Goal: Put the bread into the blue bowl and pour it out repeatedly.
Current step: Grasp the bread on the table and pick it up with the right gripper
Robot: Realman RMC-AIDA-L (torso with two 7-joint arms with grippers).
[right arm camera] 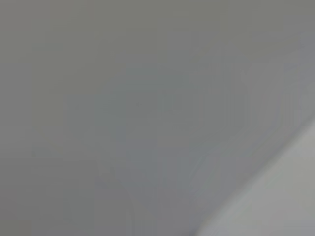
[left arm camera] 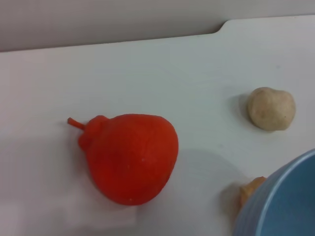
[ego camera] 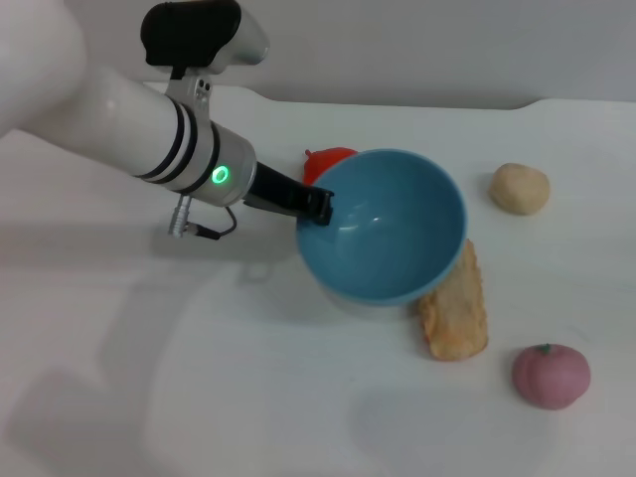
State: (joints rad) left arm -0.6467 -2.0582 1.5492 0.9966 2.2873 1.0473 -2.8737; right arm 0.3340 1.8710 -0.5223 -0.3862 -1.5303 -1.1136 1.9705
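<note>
The blue bowl [ego camera: 383,224] is tilted, its opening facing up and toward the camera, with nothing inside it. My left gripper [ego camera: 318,206] is shut on the bowl's left rim and holds it off the table. The bread [ego camera: 455,308], a flat golden-brown loaf, lies on the table just right of and partly under the bowl. In the left wrist view the bowl's rim [left arm camera: 280,201] fills one corner and a sliver of the bread [left arm camera: 250,189] shows beside it. My right gripper is out of view.
A red tomato-like object [ego camera: 328,159] [left arm camera: 130,157] sits behind the bowl. A beige ball [ego camera: 519,188] [left arm camera: 271,108] lies at the back right, a pink fruit [ego camera: 551,375] at the front right. The white table's [ego camera: 199,397] far edge meets a grey wall.
</note>
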